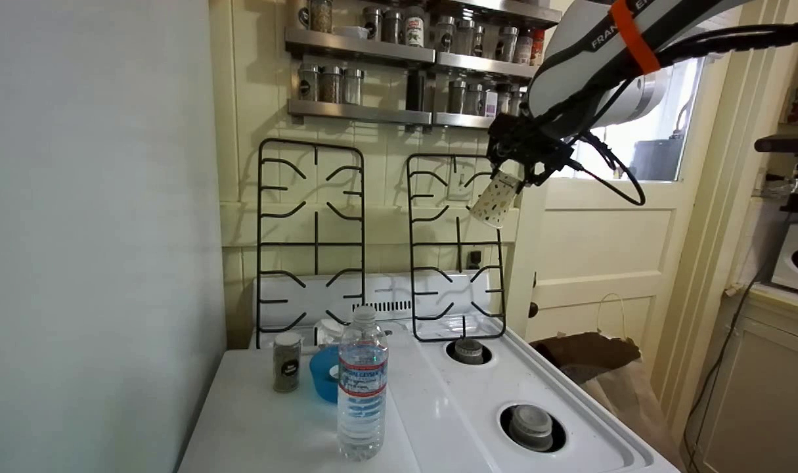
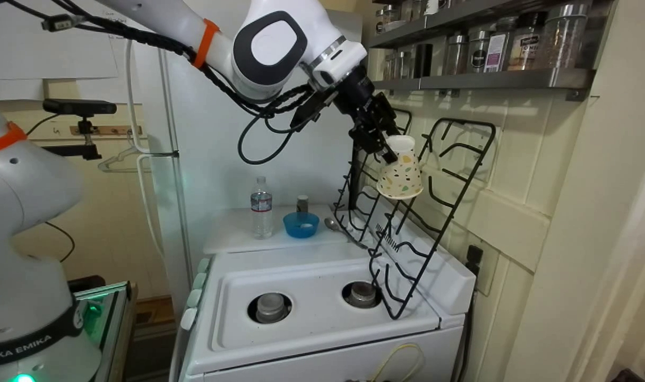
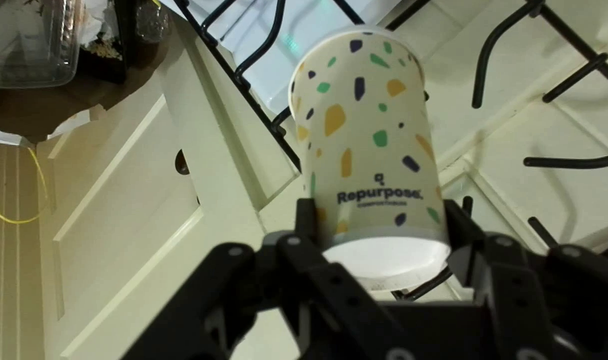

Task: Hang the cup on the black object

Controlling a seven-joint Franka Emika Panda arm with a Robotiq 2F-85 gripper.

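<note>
In an exterior view: claw [image 1: 509, 177] is grasping the cup [image 1: 495, 201] by its narrow end, wide rim down and tilted left, in front of the black grate [image 1: 459, 244], upper right. Twin grate [image 1: 316, 244] stands further left. Bottle [image 1: 361, 424] is on the counter [image 1: 254, 433], near left.

In an exterior view: cup by the upper part of the black grate, contact can't be told; blue bowl [image 2: 301, 232] and spoon [image 2: 331, 224] on the far side.

Wrist view: fingers [image 3: 307, 218] against both cup sides, black grate beyond.
</note>
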